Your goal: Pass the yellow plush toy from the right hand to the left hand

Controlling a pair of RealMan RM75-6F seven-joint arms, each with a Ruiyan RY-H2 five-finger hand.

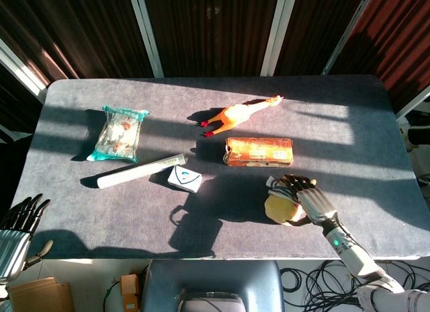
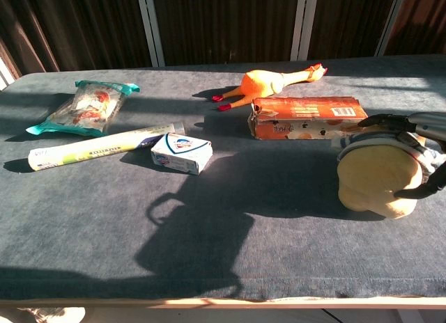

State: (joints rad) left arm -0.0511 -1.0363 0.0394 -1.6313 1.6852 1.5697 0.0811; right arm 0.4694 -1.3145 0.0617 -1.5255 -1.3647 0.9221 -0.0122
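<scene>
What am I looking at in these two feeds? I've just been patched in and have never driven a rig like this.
It is a two-armed robot with five-finger hands at a grey table. One picture looks down from its head, the other forward from its chest. The right hand is open around the yellow plush toy, which sits on the table. The left hand waits at the near left corner, holding nothing. Also on the table: a rubber chicken, an orange box, a small white box, a white tube and a teal snack bag.
</scene>
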